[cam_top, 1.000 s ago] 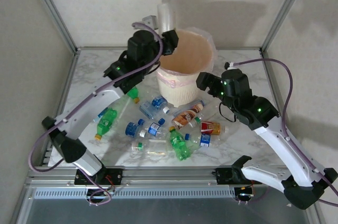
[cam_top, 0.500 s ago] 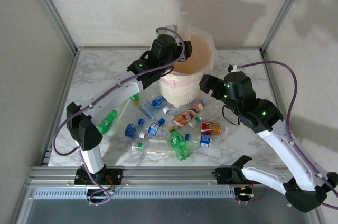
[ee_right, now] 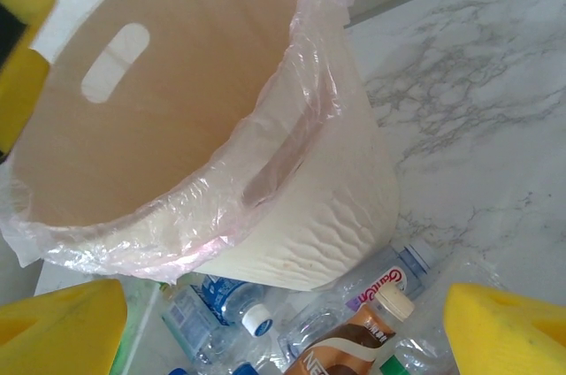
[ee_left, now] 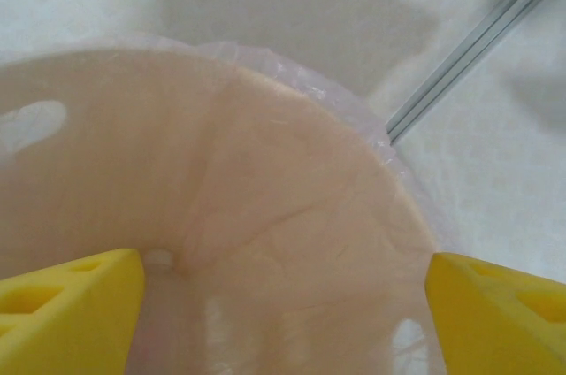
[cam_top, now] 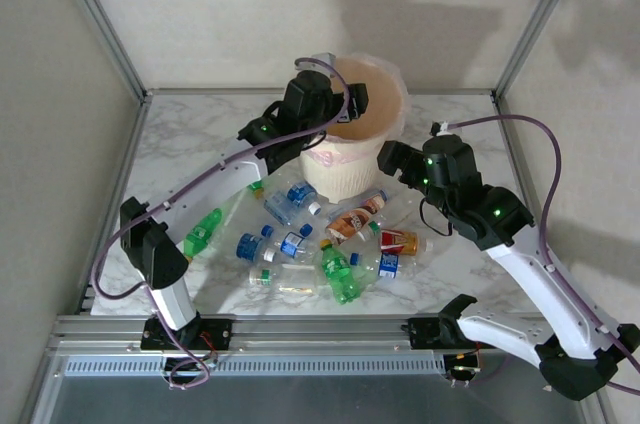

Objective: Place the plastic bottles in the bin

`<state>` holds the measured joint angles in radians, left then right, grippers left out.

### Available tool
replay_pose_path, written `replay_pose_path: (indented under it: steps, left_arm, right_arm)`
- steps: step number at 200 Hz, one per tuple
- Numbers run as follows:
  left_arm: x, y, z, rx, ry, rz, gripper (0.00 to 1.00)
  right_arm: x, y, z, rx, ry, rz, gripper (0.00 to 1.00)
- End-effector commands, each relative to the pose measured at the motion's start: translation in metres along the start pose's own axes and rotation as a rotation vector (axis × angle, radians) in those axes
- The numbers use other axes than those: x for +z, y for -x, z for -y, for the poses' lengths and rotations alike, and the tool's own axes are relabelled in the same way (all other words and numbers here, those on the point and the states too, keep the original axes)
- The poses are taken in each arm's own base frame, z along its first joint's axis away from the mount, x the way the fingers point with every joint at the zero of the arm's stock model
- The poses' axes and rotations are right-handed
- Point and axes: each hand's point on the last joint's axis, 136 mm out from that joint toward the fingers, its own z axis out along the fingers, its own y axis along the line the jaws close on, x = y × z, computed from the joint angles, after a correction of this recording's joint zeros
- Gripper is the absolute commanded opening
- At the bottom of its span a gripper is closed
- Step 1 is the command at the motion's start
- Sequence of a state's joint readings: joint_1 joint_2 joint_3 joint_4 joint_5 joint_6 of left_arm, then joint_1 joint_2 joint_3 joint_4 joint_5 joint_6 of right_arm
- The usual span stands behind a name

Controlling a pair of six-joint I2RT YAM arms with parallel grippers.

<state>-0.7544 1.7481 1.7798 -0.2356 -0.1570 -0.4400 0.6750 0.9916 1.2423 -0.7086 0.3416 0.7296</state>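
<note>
The left tool (ee_left: 281, 309) hangs over the mouth of the bin (ee_left: 380, 172). Its yellow pads (ee_left: 71, 304) are spread wide with nothing clamped between them. Just beside its left pad, down inside the bin, a blurred clear bottle (ee_left: 164, 322) with a pale cap shows; I cannot tell whether it touches the pad. I judge this to be the drop step, with that bottle in the bin.

The right tool (ee_right: 279, 335) hovers to the near right of the bin, equally wide open and empty. Below it a brown-labelled bottle (ee_right: 349, 344) lies close against the foot of the bin's ribbed wall, under the overhanging liner bag (ee_right: 221, 189).

The remaining plastic bottles (cam_top: 320, 239) lie crowded on the table (cam_top: 200, 139) on the near side of the bin, between the two arms. One green bottle (cam_top: 203, 229) sits apart at the left.

Next, the left tool should rise clear of the rim and swing back toward that green bottle. The right tool need only descend, straddle one bottle across its body, and close without catching its neighbours.
</note>
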Motion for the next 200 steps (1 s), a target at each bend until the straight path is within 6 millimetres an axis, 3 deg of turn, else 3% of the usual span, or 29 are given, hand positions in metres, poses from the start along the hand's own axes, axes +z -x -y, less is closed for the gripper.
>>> replay_pose_path:
  steps: [1,42,68,104,123,142,162,200]
  left_arm:
    - [-0.033,0.032,0.019,0.006,-0.053,0.078,0.84]
    - [-0.089,0.06,0.041,-0.001,-0.121,0.16,0.83]
    - [-0.125,0.06,0.021,-0.065,-0.118,0.205,0.79]
    - [-0.172,0.036,-0.029,-0.139,-0.062,0.215,0.79]
    - [-0.187,0.011,-0.064,-0.163,0.014,0.205,0.8]
    - [-0.194,-0.014,-0.098,-0.2,0.107,0.189,0.8]
    - [-0.198,-0.036,-0.123,-0.262,0.153,0.165,0.79]
    - [-0.197,-0.064,-0.14,-0.326,0.167,0.119,0.78]
  right_arm:
    - [0.005,-0.006,0.005,0.007,-0.037,-0.01,0.93]
    - [0.014,-0.02,0.018,0.003,-0.093,-0.045,0.93]
    - [0.02,-0.036,0.034,0.012,-0.158,-0.082,0.93]
    - [0.027,-0.067,0.067,0.041,-0.278,-0.145,0.93]
    - [0.032,-0.083,0.084,0.058,-0.324,-0.167,0.94]
    - [0.042,-0.094,0.095,0.087,-0.349,-0.191,0.95]
    - [0.056,-0.1,0.106,0.127,-0.38,-0.214,0.94]
    - [0.081,-0.097,0.141,0.256,-0.448,-0.241,0.89]
